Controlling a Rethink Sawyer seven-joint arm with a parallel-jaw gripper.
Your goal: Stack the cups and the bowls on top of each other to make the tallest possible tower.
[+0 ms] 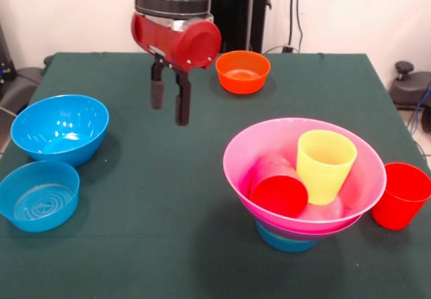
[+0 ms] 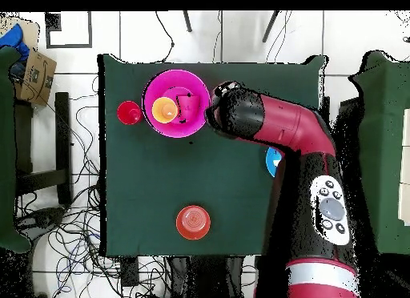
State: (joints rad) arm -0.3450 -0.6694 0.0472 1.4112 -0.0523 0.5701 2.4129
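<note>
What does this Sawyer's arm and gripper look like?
The arm is glossy red with black joint sections; the overhead view shows a grey panel with round buttons. At the wrist, a black ring with a silver band tops a rounded red housing. The gripper has two slim black fingers.

Pink bowl (image 2: 177,122) holding yellow cup (image 2: 164,110); red cup (image 2: 129,112) just beside; orange bowl (image 2: 193,222) well apart on green bench (image 2: 144,191).
</note>
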